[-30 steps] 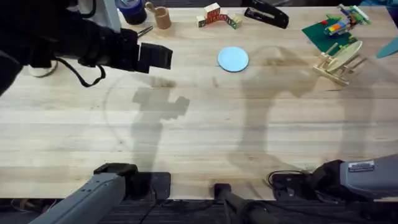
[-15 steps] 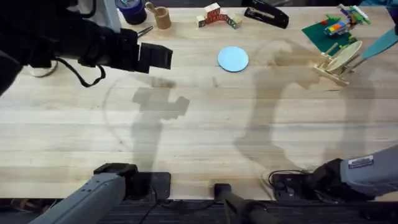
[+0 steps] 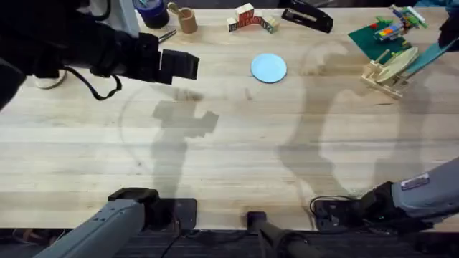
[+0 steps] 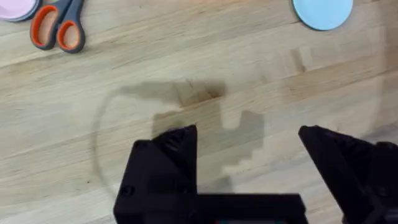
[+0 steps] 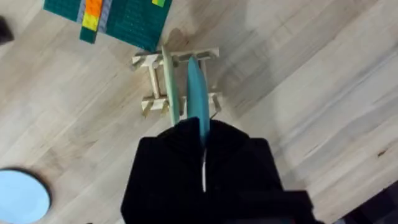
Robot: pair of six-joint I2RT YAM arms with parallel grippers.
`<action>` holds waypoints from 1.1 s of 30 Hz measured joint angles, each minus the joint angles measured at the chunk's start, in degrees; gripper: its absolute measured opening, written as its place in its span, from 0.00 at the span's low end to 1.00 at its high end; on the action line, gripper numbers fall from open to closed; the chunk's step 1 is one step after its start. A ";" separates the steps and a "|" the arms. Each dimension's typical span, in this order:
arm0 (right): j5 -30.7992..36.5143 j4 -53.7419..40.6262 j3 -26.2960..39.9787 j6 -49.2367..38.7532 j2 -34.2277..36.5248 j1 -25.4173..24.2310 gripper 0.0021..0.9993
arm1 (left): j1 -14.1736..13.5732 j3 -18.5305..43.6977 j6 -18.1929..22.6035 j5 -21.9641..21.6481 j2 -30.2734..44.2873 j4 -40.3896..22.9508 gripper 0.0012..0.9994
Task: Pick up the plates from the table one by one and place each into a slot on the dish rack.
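Note:
A light blue plate (image 3: 269, 68) (image 4: 323, 12) lies flat on the table (image 3: 237, 150) at the back middle. The dish rack (image 3: 387, 75) (image 5: 177, 84) stands at the back right with a pale greenish plate (image 3: 399, 63) (image 5: 169, 87) upright in one slot. My right gripper (image 3: 450, 32) (image 5: 202, 134) is shut on a teal plate (image 3: 430, 54) (image 5: 198, 99), held edge-on just over the rack beside the pale plate. My left gripper (image 3: 181, 66) (image 4: 249, 162) hangs open over bare wood at the back left, holding nothing.
A green brick baseplate (image 3: 373, 32) (image 5: 118, 18) lies just behind the rack. Along the back edge are a black stapler (image 3: 307, 16), wooden blocks (image 3: 251, 18) and a wooden cup (image 3: 186, 19). Orange-handled scissors (image 4: 59, 28) and a pink dish (image 4: 17, 7) lie near the left arm.
The right gripper has carried the teal plate in from the right edge to just over the rack. The left arm and the light blue plate have not moved.

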 joint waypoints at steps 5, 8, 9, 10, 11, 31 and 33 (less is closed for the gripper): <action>0.00 0.60 0.00 0.00 1.47 0.00 0.03 | 0.00 0.00 0.00 0.00 0.00 -0.01 1.00; 0.00 1.48 0.00 0.00 2.63 0.00 0.03 | 0.00 0.00 0.00 0.00 0.00 0.00 1.00; 0.00 1.77 0.00 0.00 2.96 0.00 0.03 | 0.00 0.00 0.00 0.00 0.00 0.00 1.00; -0.02 1.95 0.00 0.00 3.29 0.00 0.03 | 0.00 0.00 0.00 0.00 0.00 -0.02 1.00; -0.01 2.06 0.00 0.00 3.54 0.00 0.03 | 0.00 0.00 0.01 0.00 0.00 0.00 1.00; -1.05 3.00 0.00 0.00 7.87 0.00 0.03 | 0.00 0.00 0.00 0.00 0.00 0.00 1.00; -1.05 3.02 0.00 0.00 7.87 0.00 0.03 | 0.00 0.00 0.00 0.00 0.00 0.00 1.00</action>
